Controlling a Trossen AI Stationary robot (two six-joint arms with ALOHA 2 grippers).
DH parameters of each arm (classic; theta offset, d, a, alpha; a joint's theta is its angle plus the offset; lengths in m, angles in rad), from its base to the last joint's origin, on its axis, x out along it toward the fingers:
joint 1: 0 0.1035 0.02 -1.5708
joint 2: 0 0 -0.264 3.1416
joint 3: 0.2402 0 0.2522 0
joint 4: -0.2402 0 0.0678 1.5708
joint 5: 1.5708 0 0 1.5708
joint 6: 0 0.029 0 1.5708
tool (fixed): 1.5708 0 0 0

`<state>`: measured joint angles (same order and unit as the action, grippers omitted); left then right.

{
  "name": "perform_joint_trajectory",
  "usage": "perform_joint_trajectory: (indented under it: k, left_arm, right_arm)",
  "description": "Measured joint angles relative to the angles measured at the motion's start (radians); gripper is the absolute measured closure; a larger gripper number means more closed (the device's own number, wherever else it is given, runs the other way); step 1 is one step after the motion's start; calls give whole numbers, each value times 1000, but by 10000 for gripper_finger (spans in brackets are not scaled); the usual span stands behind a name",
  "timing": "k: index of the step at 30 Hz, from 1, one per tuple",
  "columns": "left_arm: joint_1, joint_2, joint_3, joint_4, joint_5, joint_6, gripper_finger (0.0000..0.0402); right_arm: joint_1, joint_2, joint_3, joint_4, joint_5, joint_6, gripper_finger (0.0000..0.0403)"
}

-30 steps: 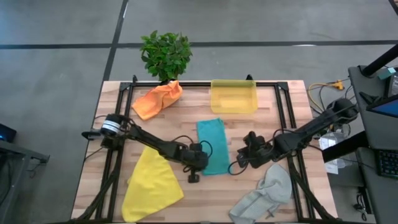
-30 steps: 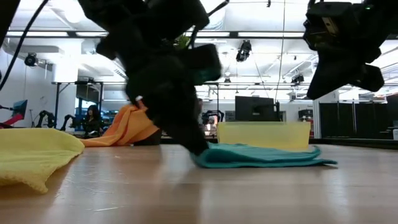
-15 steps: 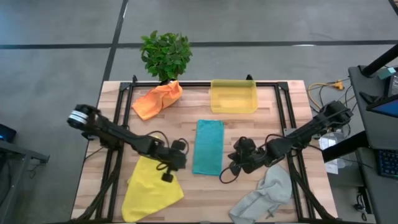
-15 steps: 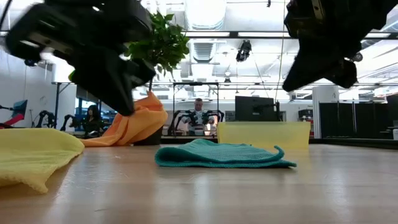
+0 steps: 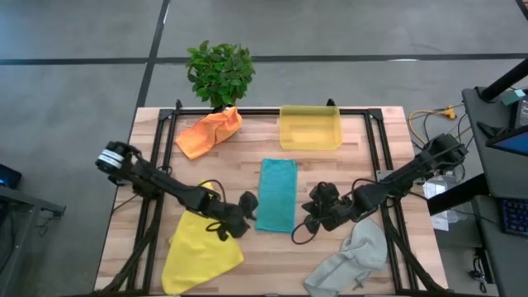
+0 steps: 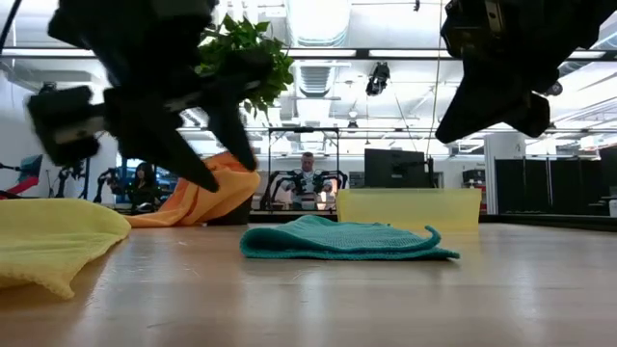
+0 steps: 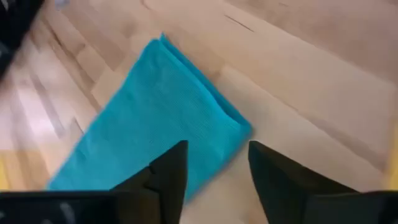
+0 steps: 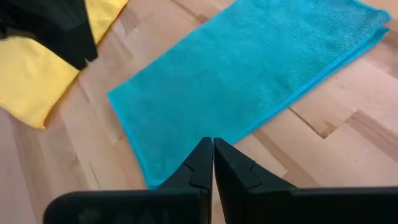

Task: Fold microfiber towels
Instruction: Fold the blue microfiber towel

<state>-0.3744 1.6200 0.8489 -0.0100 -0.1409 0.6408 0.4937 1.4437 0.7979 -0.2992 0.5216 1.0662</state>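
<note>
1. Progress stood at one of four, we judged: the teal towel (image 5: 276, 195) lay folded to a narrow strip mid-surface — the orange towel (image 5: 209, 132), yellow towel (image 5: 200, 243) and grey towel (image 5: 351, 258) lay loose.
2. We saw the left end effector (image 5: 235, 221) beside the teal strip, fingers apart and empty.
3. The right end effector (image 5: 317, 216) hovered opposite — closed, empty.

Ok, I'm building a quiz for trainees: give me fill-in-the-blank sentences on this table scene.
1. The towel folded into a strip at the table's middle is ____.
2. The left end effector, beside the teal towel, has its fingers ____.
3. The orange towel lies in front of the potted ____.
4. The right end effector holds ____.

Missing words: teal; open; plant; nothing
</note>
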Motion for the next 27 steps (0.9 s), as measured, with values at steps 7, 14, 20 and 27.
perform_joint_trajectory:
  k: [7,14,20,27]
  left_arm:
    - [-2,100,59,-6,4,54,229]
    - [-1,196,110,-49,3,56,229]
    - [-3,242,139,-96,-41,50,246]
    - [-3,244,137,-104,-63,-17,358]
  right_arm:
    - [31,0,-1,1,-1,19,394]
    - [53,0,-1,1,-1,33,394]
    - [57,0,-2,1,-1,44,394]
    - [59,0,-2,2,0,39,394]
